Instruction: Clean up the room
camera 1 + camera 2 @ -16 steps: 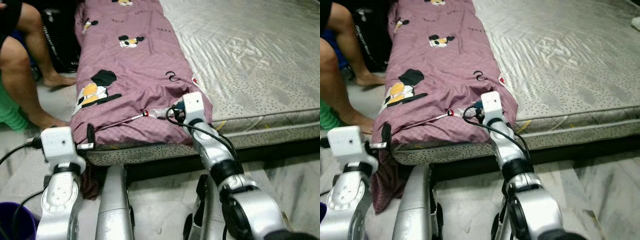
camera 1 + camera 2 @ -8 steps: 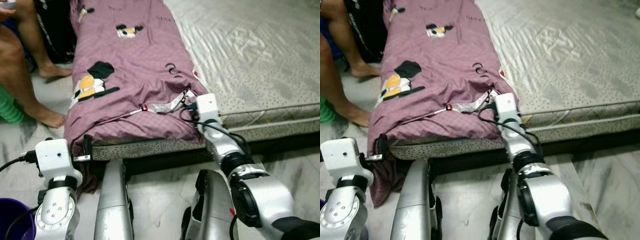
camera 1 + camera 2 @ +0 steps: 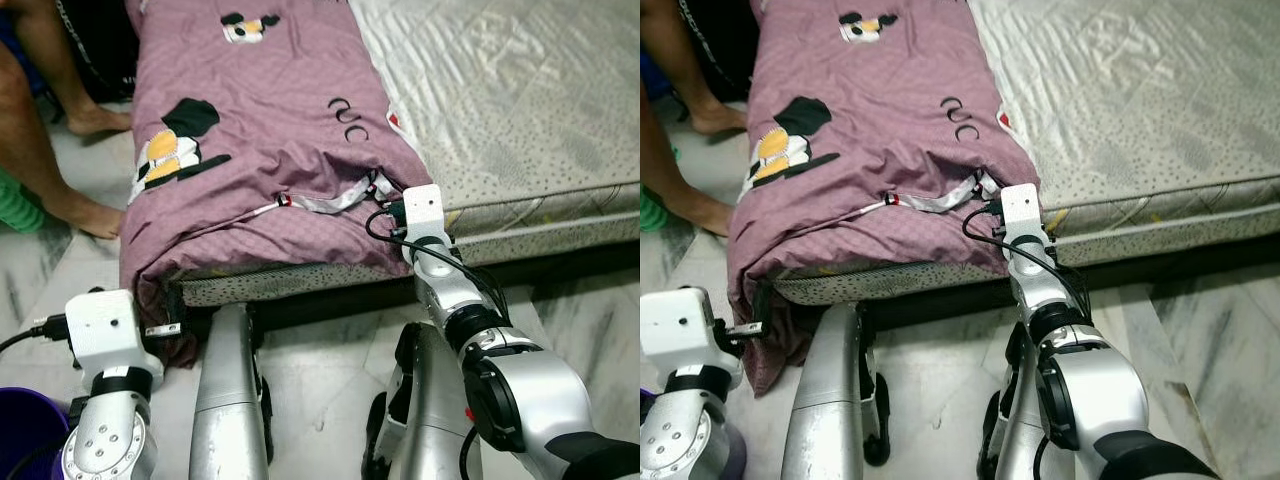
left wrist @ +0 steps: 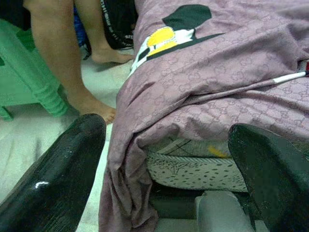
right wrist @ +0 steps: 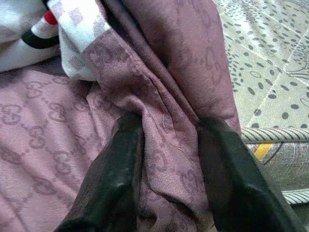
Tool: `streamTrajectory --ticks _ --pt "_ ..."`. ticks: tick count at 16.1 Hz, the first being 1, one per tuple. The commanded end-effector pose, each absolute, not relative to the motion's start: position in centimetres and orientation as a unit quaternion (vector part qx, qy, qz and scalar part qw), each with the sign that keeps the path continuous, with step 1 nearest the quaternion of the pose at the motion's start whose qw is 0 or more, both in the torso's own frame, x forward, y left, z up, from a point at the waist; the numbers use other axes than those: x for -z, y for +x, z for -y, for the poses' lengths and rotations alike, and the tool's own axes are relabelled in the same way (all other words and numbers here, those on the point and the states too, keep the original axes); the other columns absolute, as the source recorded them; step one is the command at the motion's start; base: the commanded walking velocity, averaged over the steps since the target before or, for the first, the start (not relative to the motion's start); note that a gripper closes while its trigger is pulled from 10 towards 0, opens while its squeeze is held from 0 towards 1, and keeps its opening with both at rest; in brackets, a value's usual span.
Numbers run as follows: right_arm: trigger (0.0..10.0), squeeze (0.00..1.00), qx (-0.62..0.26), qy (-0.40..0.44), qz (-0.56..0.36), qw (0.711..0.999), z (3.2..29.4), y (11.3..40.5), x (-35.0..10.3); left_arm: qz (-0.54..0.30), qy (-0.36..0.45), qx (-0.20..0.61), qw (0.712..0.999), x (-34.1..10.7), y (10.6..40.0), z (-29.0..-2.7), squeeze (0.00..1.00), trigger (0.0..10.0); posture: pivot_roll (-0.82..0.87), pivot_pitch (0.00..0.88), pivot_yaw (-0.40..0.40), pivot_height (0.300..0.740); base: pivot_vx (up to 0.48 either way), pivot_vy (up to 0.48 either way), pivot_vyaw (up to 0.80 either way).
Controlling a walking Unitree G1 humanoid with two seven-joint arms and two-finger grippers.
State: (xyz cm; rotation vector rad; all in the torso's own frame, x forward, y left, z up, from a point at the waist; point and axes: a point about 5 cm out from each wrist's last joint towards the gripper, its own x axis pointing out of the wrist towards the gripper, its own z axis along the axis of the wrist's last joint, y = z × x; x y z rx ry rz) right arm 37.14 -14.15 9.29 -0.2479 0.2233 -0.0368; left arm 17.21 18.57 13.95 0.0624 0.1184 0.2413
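Mauve cotton, soft and limp: the quilt (image 3: 260,150) lies along the left side of the mattress (image 3: 520,110), its near-left corner drooping toward the floor. It should bunch and drag rather than lift cleanly, so a hem fold is the sensible hold. The right gripper (image 5: 169,159) pinches such a fold at the near edge; the left gripper (image 4: 164,174) hovers, fingers spread. A purple bucket (image 3: 20,440) sits near left, contents unseen.

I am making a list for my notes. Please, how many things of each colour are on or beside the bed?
Purple: 2, the blanket on the mattress and the bucket on the floor
Grey: 1, the mattress
Green: 1, the stool beside a person's legs
Black: 1, the bag beside the bed
Total: at least 5
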Motion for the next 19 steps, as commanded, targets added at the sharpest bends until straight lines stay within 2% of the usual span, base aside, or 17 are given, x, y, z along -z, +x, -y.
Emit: streamTrajectory --ticks 1,5,11,16,19 --pt "0.0 0.0 0.033 -0.111 -0.119 0.986 14.8 36.9 -8.9 -0.071 0.04 -0.127 0.989 -13.7 17.0 -19.1 0.0 10.0 0.24 0.247 0.024 0.525 0.0 0.0 0.0" --pt "0.0 0.0 0.062 -0.078 -0.13 0.987 16.3 36.5 -8.3 -0.072 0.039 -0.126 0.989 -13.4 17.4 -19.1 0.0 10.0 0.24 0.219 0.024 0.525 0.0 0.0 0.0" --pt "0.0 0.0 0.045 -0.042 -0.126 0.99 16.4 36.5 -8.3 -0.053 0.04 -0.129 0.989 -13.7 19.2 -19.6 0.0 10.0 0.22 0.156 0.017 0.525 0.0 0.0 0.0" --pt "0.0 0.0 0.037 -0.039 -0.129 0.99 18.1 34.9 -6.8 -0.04 0.039 -0.131 0.99 -13.7 20.6 -19.9 0.0 10.0 0.2 0.114 0.015 0.525 0.0 0.0 0.0" --pt "0.0 0.0 0.028 -0.04 -0.135 0.99 19.4 32.6 -5.6 -0.035 0.035 -0.127 0.991 -13.5 21.3 -19.9 0.0 10.0 0.17 0.088 0.021 0.525 0.0 0.0 0.0"
